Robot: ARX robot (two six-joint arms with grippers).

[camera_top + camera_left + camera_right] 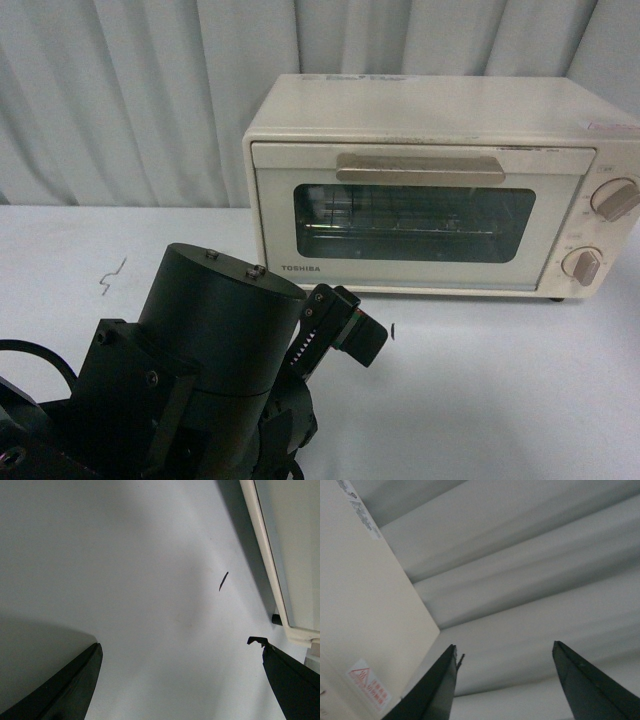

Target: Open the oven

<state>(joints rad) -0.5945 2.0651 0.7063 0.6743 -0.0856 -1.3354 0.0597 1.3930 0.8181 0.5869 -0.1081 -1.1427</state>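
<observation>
Oven [440,190] closed, marked TOSHIBA; left pincer [176,642] wide, right pincer [504,645] wide, both empty.

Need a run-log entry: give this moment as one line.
oven: door shut | handle: untouched | left gripper: open, empty, over table near oven | right gripper: open, empty, beside oven
</observation>
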